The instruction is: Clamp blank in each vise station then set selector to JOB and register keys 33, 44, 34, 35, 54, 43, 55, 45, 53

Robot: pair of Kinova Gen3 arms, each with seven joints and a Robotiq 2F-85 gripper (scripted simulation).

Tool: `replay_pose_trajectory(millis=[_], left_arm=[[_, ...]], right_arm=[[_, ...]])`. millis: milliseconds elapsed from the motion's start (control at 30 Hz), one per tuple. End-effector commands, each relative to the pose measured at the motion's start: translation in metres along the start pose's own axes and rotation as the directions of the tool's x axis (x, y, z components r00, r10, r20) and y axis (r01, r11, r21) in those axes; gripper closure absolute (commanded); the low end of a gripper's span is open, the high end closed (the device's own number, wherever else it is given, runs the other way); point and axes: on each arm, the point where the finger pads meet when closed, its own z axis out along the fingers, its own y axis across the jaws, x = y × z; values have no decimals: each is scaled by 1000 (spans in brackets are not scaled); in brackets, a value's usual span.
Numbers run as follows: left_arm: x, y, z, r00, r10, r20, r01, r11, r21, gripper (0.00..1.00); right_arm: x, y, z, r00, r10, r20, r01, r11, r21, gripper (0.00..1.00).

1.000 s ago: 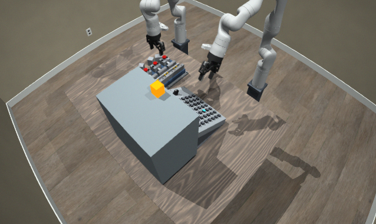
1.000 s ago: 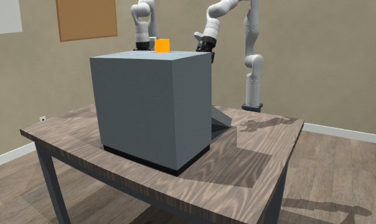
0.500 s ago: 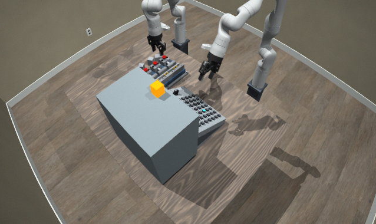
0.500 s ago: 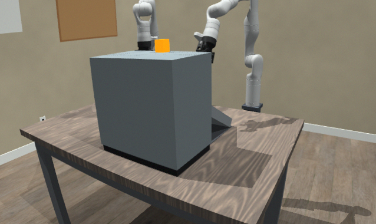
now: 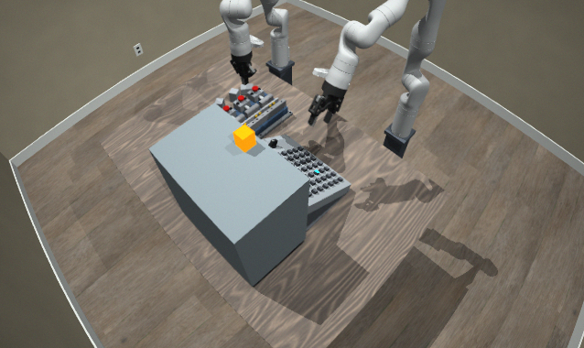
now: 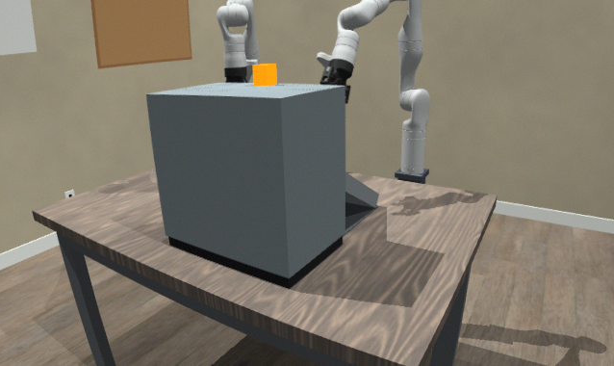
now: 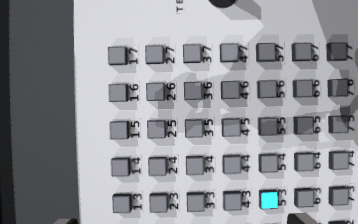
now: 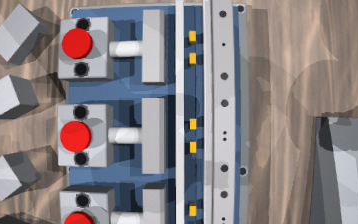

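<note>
My left gripper [image 5: 320,121] [image 7: 184,220] is open and empty, above the keypad side of the machine. Key 53 [image 5: 317,171] [image 7: 269,200] glows cyan. The selector [image 5: 273,143] [image 7: 222,2] is partly cut off in the left wrist view; its setting cannot be read. The amber lamp [image 5: 244,138] [image 6: 265,74] is bright. My right gripper [image 5: 244,81] is open and empty above the vise row; its fingers do not show in the right wrist view. That view shows red knobs [image 8: 77,43] and moving jaws [image 8: 153,46], no blank at the two fully visible jaws. Loose blanks [image 8: 11,97] lie beside the knob blocks.
The tall grey cabinet [image 5: 221,179] [image 6: 223,169] stands beside the vises and keypad and hides them in the exterior view. A long light rail [image 8: 220,120] with holes runs along the vise base, beside small yellow blocks [image 8: 192,124]. The fourth station is out of the right wrist view.
</note>
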Motion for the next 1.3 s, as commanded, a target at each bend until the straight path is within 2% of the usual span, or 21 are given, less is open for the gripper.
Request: replay_pose_trajectory(millis=[0, 33, 67, 467, 600, 767, 967, 1033, 1133, 1267], left_arm=[[0, -1, 0, 1000, 0, -1, 0, 1000, 2, 2], [0, -1, 0, 1000, 0, -1, 0, 1000, 2, 2], [0, -1, 0, 1000, 0, -1, 0, 1000, 2, 2], [0, -1, 0, 1000, 0, -1, 0, 1000, 2, 2], [0, -1, 0, 1000, 0, -1, 0, 1000, 2, 2], [0, -1, 0, 1000, 0, -1, 0, 1000, 2, 2], [0, -1, 0, 1000, 0, -1, 0, 1000, 2, 2], [0, -1, 0, 1000, 0, -1, 0, 1000, 2, 2], [0, -1, 0, 1000, 0, -1, 0, 1000, 2, 2], [0, -1, 0, 1000, 0, -1, 0, 1000, 2, 2]], right_arm=[[0, 0, -1, 1000, 0, 2, 0, 1000, -1, 903], [0, 0, -1, 1000, 0, 2, 0, 1000, -1, 903], [0, 0, -1, 1000, 0, 2, 0, 1000, -1, 297], [6, -15, 0, 999, 44, 4, -44, 999, 3, 297], [15, -34, 2, 995, 101, 6, -101, 995, 7, 297], [34, -70, 6, 978, 210, 10, -211, 978, 12, 297], [72, -125, 18, 922, 387, 13, -387, 922, 13, 297], [72, -125, 18, 922, 387, 13, -387, 922, 13, 297], [98, -154, 26, 874, 485, 12, -485, 874, 10, 297], [133, -184, 39, 789, 614, 5, -614, 789, 3, 297]])
